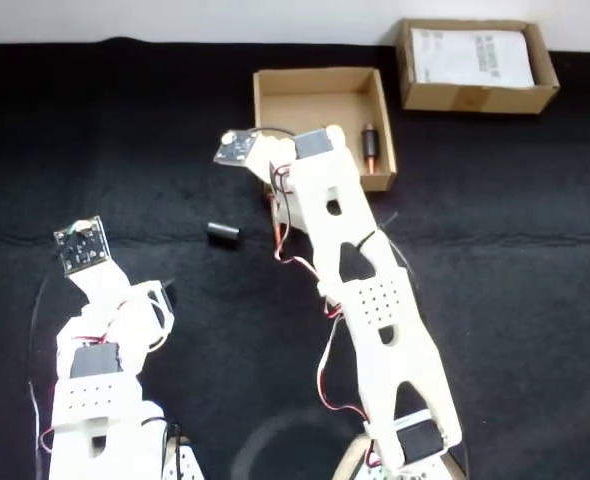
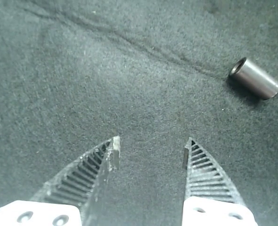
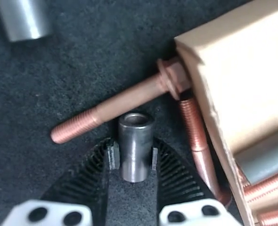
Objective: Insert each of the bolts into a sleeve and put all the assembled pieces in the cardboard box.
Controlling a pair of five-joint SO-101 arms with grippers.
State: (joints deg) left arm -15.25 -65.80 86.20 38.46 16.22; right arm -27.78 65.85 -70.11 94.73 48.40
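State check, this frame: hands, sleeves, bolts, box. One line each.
left hand: open, empty.
right hand: shut on held sleeve.
held sleeve: empty, no bolt in it.
loose sleeve: lying on the mat, empty.
cardboard box: open, assembled piece inside.
near bolt: lying on the mat, unsleeved.
second bolt: lying along the box wall.

Black felt table (image 1: 535, 300) — white strip (image 1: 175, 20) beyond

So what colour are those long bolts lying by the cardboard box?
Copper, a reddish brown. The bolts show best in the right wrist view.
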